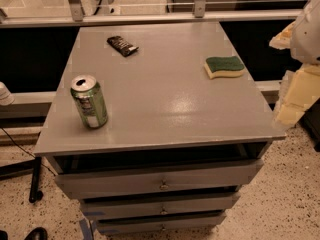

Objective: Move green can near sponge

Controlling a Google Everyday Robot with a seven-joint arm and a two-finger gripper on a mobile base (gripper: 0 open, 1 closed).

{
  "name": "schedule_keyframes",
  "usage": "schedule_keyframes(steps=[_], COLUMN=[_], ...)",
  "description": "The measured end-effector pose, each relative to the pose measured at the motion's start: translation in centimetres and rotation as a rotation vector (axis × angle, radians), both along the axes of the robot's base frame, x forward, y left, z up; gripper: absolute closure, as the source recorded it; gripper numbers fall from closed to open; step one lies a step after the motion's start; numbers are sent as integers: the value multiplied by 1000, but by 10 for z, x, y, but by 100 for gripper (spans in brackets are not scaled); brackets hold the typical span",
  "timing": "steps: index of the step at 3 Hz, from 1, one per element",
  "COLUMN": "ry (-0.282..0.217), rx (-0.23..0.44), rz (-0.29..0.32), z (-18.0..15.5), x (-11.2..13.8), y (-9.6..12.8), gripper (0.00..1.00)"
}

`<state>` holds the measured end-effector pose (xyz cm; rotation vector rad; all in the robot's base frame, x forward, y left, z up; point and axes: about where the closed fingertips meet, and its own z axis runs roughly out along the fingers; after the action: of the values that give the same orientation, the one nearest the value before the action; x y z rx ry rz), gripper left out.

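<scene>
Drawer cabinet [160, 183], grey, three drawer fronts facing the camera. On its top, near the front left corner, the green can [89, 102] stands upright. The sponge [224, 66] lies green side up toward the rear right, well apart from the can. A dark wrapper [122, 45] lies flat at rear left. The gripper [295, 96] hangs beyond the right edge, touching no item; it is wide open.

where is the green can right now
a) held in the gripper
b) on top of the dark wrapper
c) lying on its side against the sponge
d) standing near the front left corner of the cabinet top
d: the green can stands near the front left corner of the cabinet top, far from the sponge at the right rear, while the gripper is off the right edge.
</scene>
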<state>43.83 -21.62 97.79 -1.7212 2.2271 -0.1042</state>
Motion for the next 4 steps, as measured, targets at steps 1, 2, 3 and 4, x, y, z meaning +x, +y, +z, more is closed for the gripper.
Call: schedule_keyframes(steps=[1, 2, 3, 4], ry=[-7, -19, -21, -30], rx=[4, 84, 273, 502], rz=[1, 41, 119, 178], z=[1, -16, -58, -97], x=[1, 8, 23, 43], y=[2, 24, 75, 134], gripper=[0, 0, 0, 0])
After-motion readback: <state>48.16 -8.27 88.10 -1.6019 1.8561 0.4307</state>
